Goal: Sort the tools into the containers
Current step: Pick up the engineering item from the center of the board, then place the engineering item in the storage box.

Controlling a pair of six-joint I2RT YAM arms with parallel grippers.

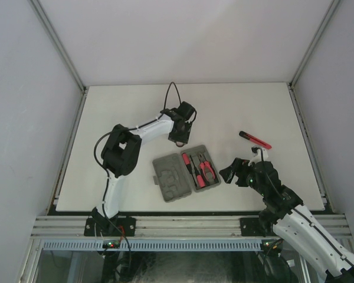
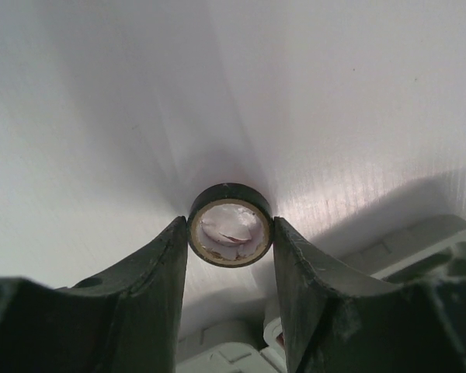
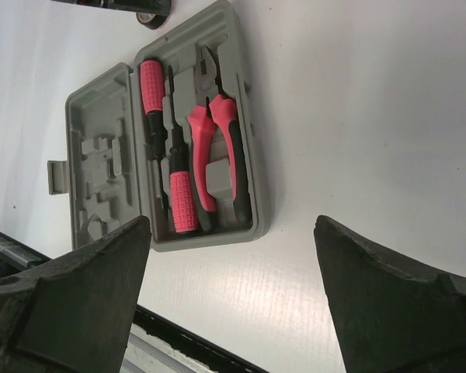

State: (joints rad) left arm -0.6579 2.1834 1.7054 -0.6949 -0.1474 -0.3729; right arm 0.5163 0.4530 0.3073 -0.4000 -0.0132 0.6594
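**Sorting Job, Mid-Grip**

The left end effector [image 2: 231, 237] clamps the black ring [image 2: 231, 225] just beyond the grey case [image 1: 172, 177] — likely for carrying to a recess. The right end effector [image 3: 233, 256] hangs wide open beside it, near the bedded pliers [image 3: 221, 148] and screwdrivers [image 3: 181, 203]. Whether the ring touches the table [image 2: 101, 116] is unclear — shadow hides its underside.

Bright, even light; glare whitens the table [image 2: 334, 93], and the near fingers [image 2: 140, 311] blur darkly.
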